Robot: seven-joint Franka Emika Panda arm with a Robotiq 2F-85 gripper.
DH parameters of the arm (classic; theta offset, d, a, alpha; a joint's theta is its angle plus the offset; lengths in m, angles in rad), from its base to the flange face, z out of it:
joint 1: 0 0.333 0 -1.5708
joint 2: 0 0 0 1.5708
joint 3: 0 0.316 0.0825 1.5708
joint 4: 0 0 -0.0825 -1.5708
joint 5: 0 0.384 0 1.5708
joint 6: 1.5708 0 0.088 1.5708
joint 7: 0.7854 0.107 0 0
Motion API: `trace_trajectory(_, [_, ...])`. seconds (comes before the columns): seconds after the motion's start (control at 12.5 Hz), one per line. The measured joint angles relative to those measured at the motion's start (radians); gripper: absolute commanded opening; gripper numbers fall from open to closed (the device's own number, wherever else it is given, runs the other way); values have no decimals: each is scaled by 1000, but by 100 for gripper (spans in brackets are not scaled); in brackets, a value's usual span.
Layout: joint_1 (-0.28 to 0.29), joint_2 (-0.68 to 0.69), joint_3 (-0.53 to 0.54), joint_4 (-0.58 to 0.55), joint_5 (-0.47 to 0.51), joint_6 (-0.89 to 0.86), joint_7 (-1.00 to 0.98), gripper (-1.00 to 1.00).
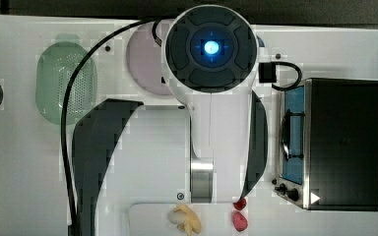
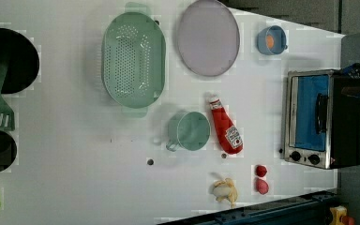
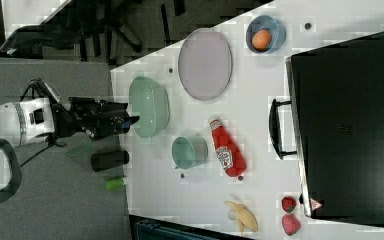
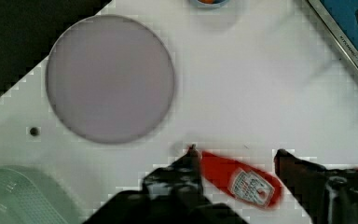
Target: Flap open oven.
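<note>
The oven [image 2: 318,119] stands at the left view's right end of the white table. It is a black-topped box with a silver front frame and knobs. Its blue glass door [image 1: 293,132] lies flat against the frame, and the black bar handle [image 3: 277,128] sticks out from it. A corner of the oven [image 4: 349,44] shows in the wrist view. My gripper [image 4: 237,156] hangs high over the middle of the table, well apart from the oven. It is open with nothing between its fingers [image 4: 192,163]. Far below it lies a red ketchup bottle [image 4: 242,179]. The gripper [image 3: 130,120] also shows in the right view.
Left of the oven in the left view lie a ketchup bottle [image 2: 226,126], a green cup [image 2: 190,131], a green colander [image 2: 132,58], a purple plate [image 2: 208,37] and a blue bowl [image 2: 271,40]. A banana [image 2: 224,190] and strawberries [image 2: 261,180] sit near the table edge.
</note>
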Motion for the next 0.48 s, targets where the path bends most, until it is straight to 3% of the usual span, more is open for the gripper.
trace_trajectory(0.24, [4,-257,-25,-202,-5,-197,38,100])
trace_trajectory(0.4, [2,-371,-45,-194,-14,-212,48,100])
trace_trajectory(0.48, [-3,-396,-50,-168,-10,-211,48,90])
